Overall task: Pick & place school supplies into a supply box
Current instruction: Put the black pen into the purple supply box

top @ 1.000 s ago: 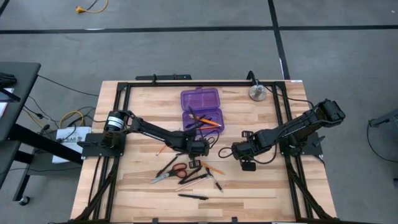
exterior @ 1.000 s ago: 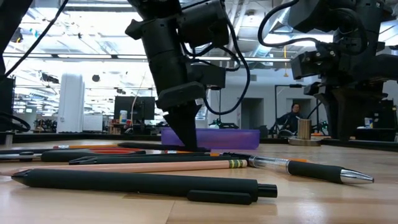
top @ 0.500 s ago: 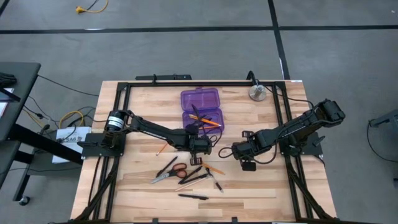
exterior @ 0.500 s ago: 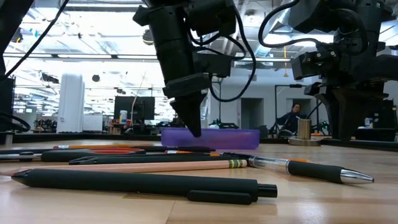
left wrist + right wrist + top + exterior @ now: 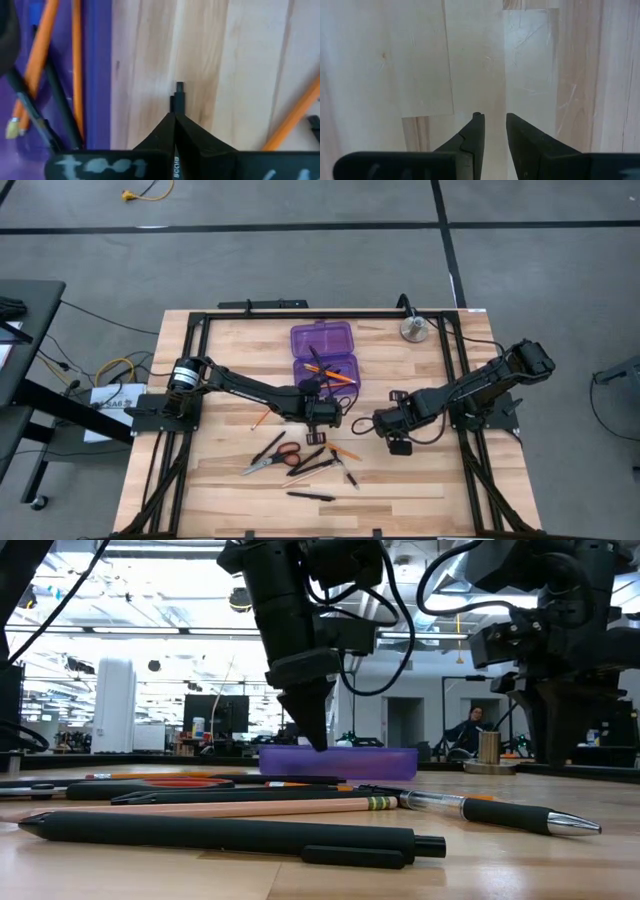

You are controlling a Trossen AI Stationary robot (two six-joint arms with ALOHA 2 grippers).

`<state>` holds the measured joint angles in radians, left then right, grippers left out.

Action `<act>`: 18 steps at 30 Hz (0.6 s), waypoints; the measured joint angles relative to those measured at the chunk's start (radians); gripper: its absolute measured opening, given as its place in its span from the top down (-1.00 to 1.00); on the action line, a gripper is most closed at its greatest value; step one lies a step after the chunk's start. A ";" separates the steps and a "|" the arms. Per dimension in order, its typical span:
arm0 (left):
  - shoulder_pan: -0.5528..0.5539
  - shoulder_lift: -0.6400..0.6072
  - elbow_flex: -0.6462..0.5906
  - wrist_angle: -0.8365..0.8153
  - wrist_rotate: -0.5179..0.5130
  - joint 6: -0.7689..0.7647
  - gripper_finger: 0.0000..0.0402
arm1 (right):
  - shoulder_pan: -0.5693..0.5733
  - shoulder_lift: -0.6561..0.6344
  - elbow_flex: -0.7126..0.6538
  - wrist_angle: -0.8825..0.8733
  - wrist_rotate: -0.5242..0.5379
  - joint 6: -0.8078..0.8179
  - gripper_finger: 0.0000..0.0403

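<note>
The purple supply box lies open at the far middle with its lid beyond it. It holds orange pencils and a black pen. Scissors, black pens and orange pencils lie flat on the wood nearer the front. My left gripper is shut and hangs slanting down just above the table, between the box and those supplies. My right gripper stands slightly open over bare wood to the right. My left gripper's shut fingertips have a short black stub right past them. I cannot tell whether the fingers touch it or whether it lies on the wood below. In the low view nothing shows hanging under the tips.
A round silver disc sits at the far right corner. A black frame rail runs around the table's edges. One more orange pencil lies just in front of my left arm. Bare wood shows toward the near right.
My left gripper has risen from the tabletop among the pens and pencils to a short way above it, tipping a little and drifting slightly toward the box. The supplies on the wood lie as before.
</note>
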<state>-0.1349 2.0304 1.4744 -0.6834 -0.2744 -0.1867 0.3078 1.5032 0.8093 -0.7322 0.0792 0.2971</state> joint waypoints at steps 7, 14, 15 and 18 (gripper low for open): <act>0.000 0.000 0.000 0.014 0.028 0.006 0.93 | 0.020 0.000 0.000 0.000 0.000 0.010 0.62; 0.000 0.000 0.000 0.038 0.059 0.009 0.57 | 0.020 0.000 0.000 0.000 0.000 0.018 0.62; 0.001 0.000 0.000 0.038 0.059 0.009 0.51 | 0.020 0.000 0.000 0.000 0.000 0.018 0.62; 0.008 0.000 -0.004 0.040 0.067 0.007 0.34 | 0.020 0.000 0.000 0.000 0.000 0.018 0.62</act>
<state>-0.1266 2.0304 1.4702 -0.6432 -0.2077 -0.1797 0.3279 1.5032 0.8093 -0.7322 0.0788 0.3149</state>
